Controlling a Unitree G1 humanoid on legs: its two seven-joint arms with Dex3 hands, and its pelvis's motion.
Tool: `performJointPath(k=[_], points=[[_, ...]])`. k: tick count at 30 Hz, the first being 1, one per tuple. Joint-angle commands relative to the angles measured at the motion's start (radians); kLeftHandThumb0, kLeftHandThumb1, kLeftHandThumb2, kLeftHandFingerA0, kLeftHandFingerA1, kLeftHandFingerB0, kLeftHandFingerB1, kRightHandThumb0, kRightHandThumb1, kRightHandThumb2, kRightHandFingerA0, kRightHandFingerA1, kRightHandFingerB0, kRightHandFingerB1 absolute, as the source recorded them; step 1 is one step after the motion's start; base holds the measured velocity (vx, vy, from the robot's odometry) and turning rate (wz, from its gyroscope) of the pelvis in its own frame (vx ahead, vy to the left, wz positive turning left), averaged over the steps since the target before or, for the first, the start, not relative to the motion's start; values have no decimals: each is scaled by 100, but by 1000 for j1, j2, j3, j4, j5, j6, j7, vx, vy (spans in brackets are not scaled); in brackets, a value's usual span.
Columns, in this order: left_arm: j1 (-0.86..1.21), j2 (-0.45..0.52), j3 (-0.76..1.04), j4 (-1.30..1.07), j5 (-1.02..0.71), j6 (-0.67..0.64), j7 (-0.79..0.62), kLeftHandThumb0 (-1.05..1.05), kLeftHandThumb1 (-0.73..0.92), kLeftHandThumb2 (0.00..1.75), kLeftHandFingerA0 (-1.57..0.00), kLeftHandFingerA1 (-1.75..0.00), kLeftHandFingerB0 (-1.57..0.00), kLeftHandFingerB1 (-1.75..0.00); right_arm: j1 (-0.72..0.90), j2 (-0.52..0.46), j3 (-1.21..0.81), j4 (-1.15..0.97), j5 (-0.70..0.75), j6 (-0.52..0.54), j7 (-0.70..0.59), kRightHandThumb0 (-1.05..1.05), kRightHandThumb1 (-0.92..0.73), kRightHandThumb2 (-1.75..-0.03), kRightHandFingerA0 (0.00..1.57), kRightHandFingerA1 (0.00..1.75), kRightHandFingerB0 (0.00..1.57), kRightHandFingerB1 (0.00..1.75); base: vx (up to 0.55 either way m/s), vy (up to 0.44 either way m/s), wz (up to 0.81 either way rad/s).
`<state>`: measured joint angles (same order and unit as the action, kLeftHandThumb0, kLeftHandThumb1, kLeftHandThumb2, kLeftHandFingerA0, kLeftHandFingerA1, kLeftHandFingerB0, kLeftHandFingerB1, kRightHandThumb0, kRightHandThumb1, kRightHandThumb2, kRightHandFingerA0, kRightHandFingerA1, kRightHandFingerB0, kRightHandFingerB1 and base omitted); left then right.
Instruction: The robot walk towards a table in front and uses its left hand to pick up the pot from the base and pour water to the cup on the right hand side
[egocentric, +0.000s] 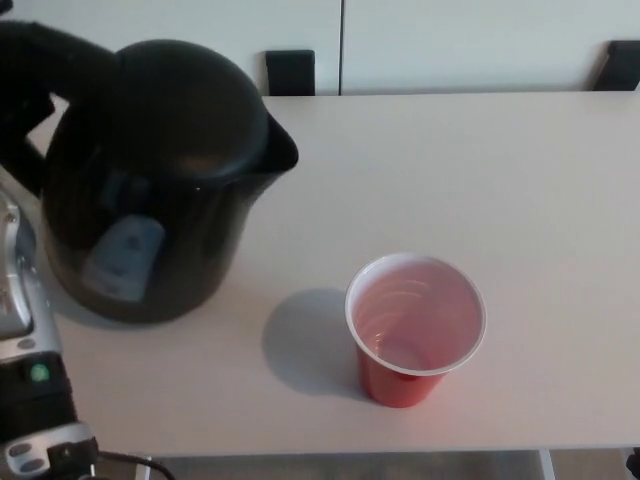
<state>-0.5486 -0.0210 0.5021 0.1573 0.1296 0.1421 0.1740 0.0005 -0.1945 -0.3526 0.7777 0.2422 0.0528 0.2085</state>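
a pale, off-white worktop fills most of the view. behind its far edge runs a light wall with one vertical seam. two dark chair backs show there, one at far right.
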Motion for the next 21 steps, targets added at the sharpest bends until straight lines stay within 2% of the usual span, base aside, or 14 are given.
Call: performJointPath(k=[1, 2, 3, 4, 5, 8, 9, 13, 14, 17, 18, 19, 20, 21], points=[[1, -61, 214, 44, -448, 303, -60, -6, 51, 74, -121, -154, -79, -130, -4, -8, -7, 4, 3, -10, -15, -34, -57, -57, 45, 45, 40, 37, 0, 0, 0], [-1, -59, 217, 47, -446, 309, -64, -9, 52, 74, -122, -155, -77, -130, -4, -8, -6, 7, 3, -15, -10, -40, -51, -71, 39, 50, 37, 46, 0, 0, 0], [-2, -57, 218, 50, -442, 320, -70, -8, 51, 76, -121, -153, -78, -129, -4, -11, -1, 11, -1, -22, 0, -35, -59, -57, 42, 43, 38, 37, 0, 0, 0], [-2, -57, 218, 47, -440, 325, -71, -8, 51, 76, -121, -153, -78, -129, -4, -14, 2, 11, -4, -21, 4, -35, -59, -57, 42, 43, 38, 37, 0, 0, 0], [-2, -56, 219, 48, -438, 329, -78, -3, 60, 61, -81, -175, -47, -170, -5, -15, 4, 13, -7, -23, 2, -35, -58, -57, 43, 44, 40, 37, 0, 0, 0], [-3, -57, 221, 50, -435, 334, -88, -3, 59, 62, -81, -175, -46, -169, -7, -16, 0, 17, 0, -27, 12, -34, -59, -57, 42, 44, 39, 38, 0, 0, 0], [0, -59, 221, 49, -434, 336, -90, -5, 51, 75, -121, -153, -74, -126, -5, -16, 2, 14, -3, -27, 10, -34, -59, -57, 42, 43, 40, 37, 0, 0, 0], [18, -64, 204, 33, -438, 364, -105, -10, 52, 75, -120, -154, -64, -120, -12, -16, -2, 19, 0, -26, 5, -35, -57, -57, 43, 44, 41, 38, 0, 0, 0], [24, -59, 196, 32, -438, 371, -117, -5, 61, 61, -78, -175, -46, -149, -15, -17, 0, 19, -3, -25, 3, -39, -58, -56, 43, 44, 42, 37, 0, 0, 0], [61, -38, 145, 35, -417, 367, -177, -4, 62, 52, -69, -175, -57, -161, -16, -10, 0, -3, 1, -9, -7, -34, -58, -57, 43, 44, 41, 38, 0, 0, 0], [75, -26, 115, 33, -409, 366, -209, -9, 56, 57, -70, -148, -68, -130, -22, -11, 0, -2, 2, -8, -7, -34, -58, -57, 43, 44, 42, 38, 0, 0, 0], [81, -20, 102, 32, -410, 366, -220, -9, 56, 57, -70, -148, -68, -130, -24, -11, 0, -1, 2, -8, -6, -34, -58, -57, 43, 44, 42, 38, 0, 0, 0], [93, -13, 83, 28, -410, 365, -234, -9, 54, 56, -76, -110, -76, -87, -24, -12, 2, 0, -1, -10, -8, -38, -58, -56, 44, 44, 43, 38, 0, 0, 0], [101, -9, 70, 22, -416, 371, -240, -10, 53, 55, -78, -90, -76, -71, -24, -12, 3, -1, -3, -10, -11, -37, -58, -55, 45, 44, 44, 38, 0, 0, 0]])
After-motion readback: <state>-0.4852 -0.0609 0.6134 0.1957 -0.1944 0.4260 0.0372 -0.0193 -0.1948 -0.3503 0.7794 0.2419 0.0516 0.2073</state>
